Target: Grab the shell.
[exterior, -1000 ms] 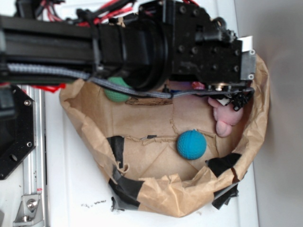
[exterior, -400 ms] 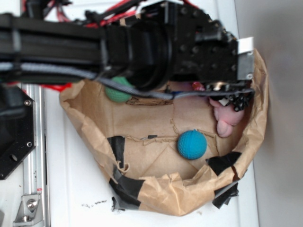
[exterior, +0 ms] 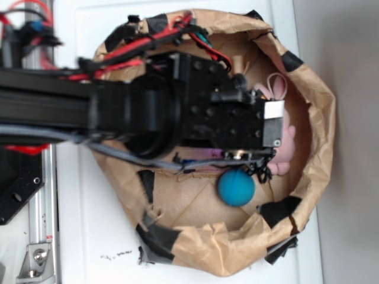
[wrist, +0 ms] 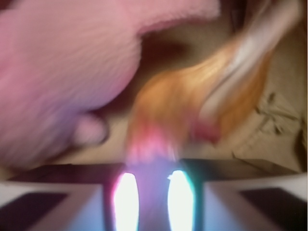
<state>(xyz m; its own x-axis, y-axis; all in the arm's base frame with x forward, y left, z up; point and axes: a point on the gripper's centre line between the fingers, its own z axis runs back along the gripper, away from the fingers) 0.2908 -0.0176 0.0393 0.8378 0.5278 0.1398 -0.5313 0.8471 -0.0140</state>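
The wrist view is blurred. In it the orange-tan shell (wrist: 192, 106) runs slantwise from the upper right down to my gripper (wrist: 151, 192). The jaws stand close together, and the shell's pinkish lower end reaches into the narrow gap between them. The pink plush bunny (wrist: 62, 72) lies just left of the shell. From the exterior view my gripper (exterior: 262, 171) hangs inside the brown paper bag (exterior: 320, 118), between the bunny (exterior: 287, 139) and a blue ball (exterior: 236, 187). The arm hides the shell there.
The crumpled bag walls, patched with black tape (exterior: 281, 208), ring the gripper on all sides. The blue ball sits directly below the gripper. A tan piece (exterior: 237, 63) lies near the bag's top. A metal rail (exterior: 41, 236) runs along the left.
The arm has swung down the image, from the bag's upper right rim to its middle, just above the blue ball. The green ball is now hidden under the arm.
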